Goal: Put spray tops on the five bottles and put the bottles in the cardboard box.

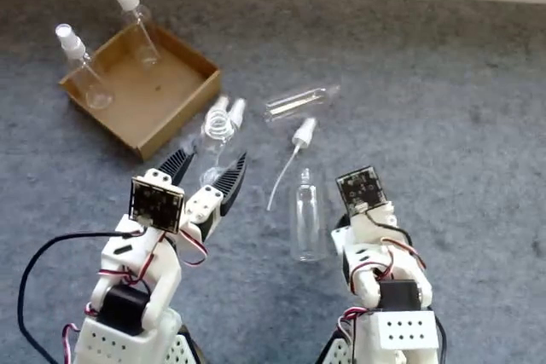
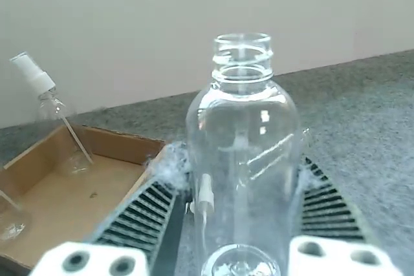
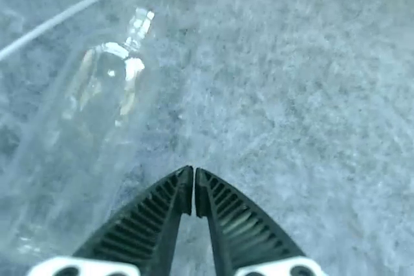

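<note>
My left gripper (image 1: 215, 157) is shut on a clear bottle (image 1: 217, 130) with no top, its fingers (image 2: 150, 208) on either side of the body and the open neck (image 2: 242, 53) pointing up. Two white spray tops (image 1: 230, 108) lie just past that bottle. Two capped bottles (image 1: 81, 66) (image 1: 136, 19) are in the cardboard box. Another uncapped bottle (image 1: 305, 210) lies on the carpet beside my right arm (image 1: 380, 245). My right gripper (image 3: 194, 171) is shut and holds nothing, next to this bottle (image 3: 103, 88). A spray top with a long tube (image 1: 294, 149) lies just beyond it.
A further clear bottle (image 1: 299, 101) lies on its side right of the box. Grey carpet (image 1: 461, 125) covers the whole table, with open room on the right. A pale wall (image 2: 194, 4) rises behind the box.
</note>
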Controlling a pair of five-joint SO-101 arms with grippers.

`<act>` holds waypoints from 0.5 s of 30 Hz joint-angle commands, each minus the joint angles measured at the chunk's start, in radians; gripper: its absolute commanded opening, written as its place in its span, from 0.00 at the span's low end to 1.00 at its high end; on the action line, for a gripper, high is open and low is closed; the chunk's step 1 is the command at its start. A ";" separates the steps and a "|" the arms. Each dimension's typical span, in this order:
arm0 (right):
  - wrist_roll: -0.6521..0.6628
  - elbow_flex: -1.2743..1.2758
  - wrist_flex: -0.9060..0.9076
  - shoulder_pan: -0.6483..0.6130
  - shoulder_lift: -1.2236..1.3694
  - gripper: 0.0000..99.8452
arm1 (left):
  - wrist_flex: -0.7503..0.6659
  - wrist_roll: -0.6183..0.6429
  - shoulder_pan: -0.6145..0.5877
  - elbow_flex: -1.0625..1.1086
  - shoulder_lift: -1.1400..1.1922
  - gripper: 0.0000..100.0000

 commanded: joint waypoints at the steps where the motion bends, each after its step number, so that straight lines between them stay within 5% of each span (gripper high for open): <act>1: 0.015 -0.140 0.025 0.024 -0.005 0.01 | -0.157 0.009 -0.012 0.056 -0.010 0.12; 9: 0.014 -0.484 0.222 0.019 0.024 0.01 | -0.226 0.008 -0.012 0.096 -0.010 0.12; 15: 0.012 -0.713 0.255 0.019 0.312 0.01 | -0.226 0.009 -0.012 0.096 -0.010 0.12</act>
